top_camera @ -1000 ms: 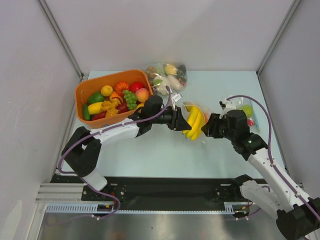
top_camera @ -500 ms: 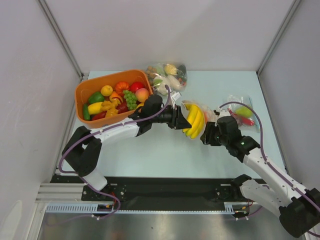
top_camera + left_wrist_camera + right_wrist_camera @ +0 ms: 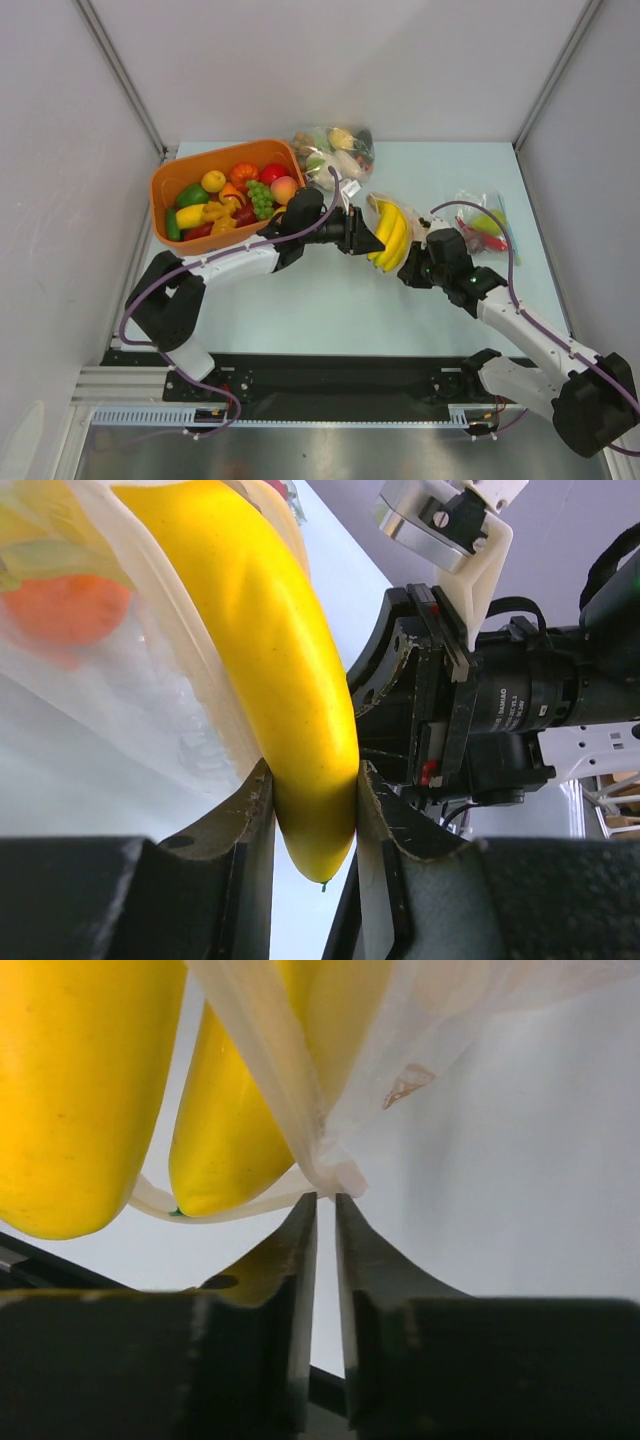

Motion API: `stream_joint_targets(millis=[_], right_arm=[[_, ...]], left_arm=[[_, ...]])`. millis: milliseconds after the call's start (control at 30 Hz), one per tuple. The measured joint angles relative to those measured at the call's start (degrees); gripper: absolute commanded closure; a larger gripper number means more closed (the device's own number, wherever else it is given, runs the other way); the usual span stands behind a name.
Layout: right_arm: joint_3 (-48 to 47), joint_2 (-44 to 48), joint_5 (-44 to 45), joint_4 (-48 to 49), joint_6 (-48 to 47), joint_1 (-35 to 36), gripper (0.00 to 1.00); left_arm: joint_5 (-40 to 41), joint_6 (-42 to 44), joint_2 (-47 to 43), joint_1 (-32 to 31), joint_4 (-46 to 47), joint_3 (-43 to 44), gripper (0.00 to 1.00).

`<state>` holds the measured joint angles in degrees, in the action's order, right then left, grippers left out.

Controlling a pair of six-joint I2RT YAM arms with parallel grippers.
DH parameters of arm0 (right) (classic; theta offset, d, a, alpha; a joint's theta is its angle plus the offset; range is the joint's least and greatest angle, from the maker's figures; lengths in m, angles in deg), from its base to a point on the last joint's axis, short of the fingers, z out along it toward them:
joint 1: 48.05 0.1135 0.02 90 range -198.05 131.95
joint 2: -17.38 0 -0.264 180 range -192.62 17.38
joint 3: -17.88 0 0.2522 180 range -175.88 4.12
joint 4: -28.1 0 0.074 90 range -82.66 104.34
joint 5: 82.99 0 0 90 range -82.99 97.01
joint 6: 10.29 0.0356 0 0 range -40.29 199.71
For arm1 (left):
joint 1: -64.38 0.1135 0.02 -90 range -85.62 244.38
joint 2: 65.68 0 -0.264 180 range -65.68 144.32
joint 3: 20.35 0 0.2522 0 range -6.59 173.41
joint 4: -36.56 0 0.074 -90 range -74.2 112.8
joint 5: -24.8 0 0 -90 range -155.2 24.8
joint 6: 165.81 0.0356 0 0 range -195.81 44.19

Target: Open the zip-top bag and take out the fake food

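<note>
Yellow glossy plastic bananas [image 3: 270, 660] sit half out of the clear zip-top bag [image 3: 430, 1050], held between our arms. Our left gripper [image 3: 312, 815] pinches them and our right gripper [image 3: 326, 1210] nips the bag's film. Next, we judge, comes pulling them apart.

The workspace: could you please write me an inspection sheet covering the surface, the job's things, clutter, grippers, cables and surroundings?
Surface: pale table; no spills seen.
Job's things: bananas partly out of the clear zip-top bag.
Clutter: orange bin holding fake food; back bag and right bag, both filled.
Grippers: left gripper shut on a banana; right gripper nearly closed at the bag's edge, grip unclear.
Cables: purple cables loop along both arms; no snag seen.
Surroundings: white walls on three sides.
</note>
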<state>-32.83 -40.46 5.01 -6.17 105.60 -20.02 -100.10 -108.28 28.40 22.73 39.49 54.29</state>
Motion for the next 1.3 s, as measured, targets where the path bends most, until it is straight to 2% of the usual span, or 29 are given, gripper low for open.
stream_joint_targets(millis=[67,133,500,533,567,667,700,867,1300], right_arm=[[0.20,0.00,-0.02,0.50,0.44,0.00,0.96],[0.42,0.00,-0.02,0.72,0.57,0.00,1.00],[1.33,0.20,-0.04,0.72,0.66,0.04,0.99],[1.40,0.57,-0.07,0.68,0.63,0.04,0.96],[1.49,1.29,-0.02,0.59,0.63,0.04,0.84],[1.49,4.83,0.52,-0.07,0.66,0.04,0.62],[1.49,6.23,1.11,-0.31,0.50,0.04,0.60],[1.46,9.31,2.89,-0.59,-0.50,0.02,0.57],[1.68,3.85,4.46,4.39,-1.09,0.02,0.54]], left_arm=[[0.00,-0.35,0.39,0.04,0.85,0.00,1.00],[0.02,-0.61,0.72,0.07,1.36,0.00,1.00],[0.26,-2.14,0.98,1.70,3.52,0.00,1.00],[0.28,-2.23,1.16,1.73,3.74,0.04,1.00],[0.28,-2.38,1.33,1.73,3.78,0.11,1.00],[0.31,-3.19,1.68,1.92,3.67,0.11,1.00],[0.31,-3.39,1.73,1.92,3.61,0.11,1.00],[0.31,-4.09,1.73,1.92,3.41,0.11,1.00],[-0.07,-7.23,1.73,1.92,4.70,-0.22,1.00]])
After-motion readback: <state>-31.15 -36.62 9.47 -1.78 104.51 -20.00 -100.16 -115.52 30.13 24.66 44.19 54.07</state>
